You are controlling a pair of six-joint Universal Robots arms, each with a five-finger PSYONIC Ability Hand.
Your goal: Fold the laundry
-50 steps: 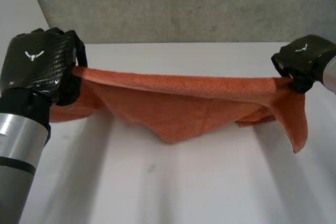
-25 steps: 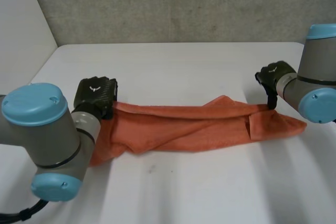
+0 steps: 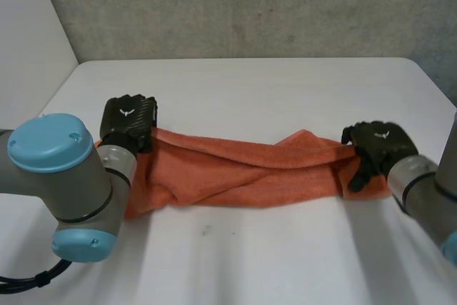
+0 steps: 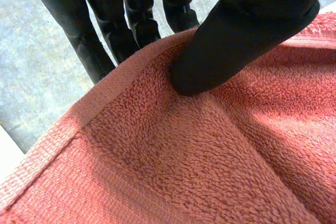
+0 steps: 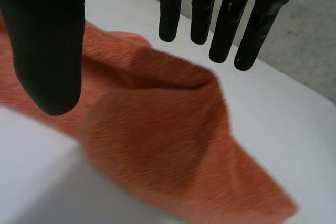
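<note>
Orange terry towel (image 3: 243,173) lay bunched in a long wrinkly strip across the white table (image 3: 250,83), hem showing. Left hand (image 3: 128,121) pinched its left end btw thumb & fingers. Right hand (image 3: 377,146) was over the right end, fingers straight, gripping nothing.

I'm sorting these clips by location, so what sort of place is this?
Probably a robotics lab or test bench, not a home: a white table, a grey concrete wall behind it, and an orange terry towel between two robot arms.
</note>
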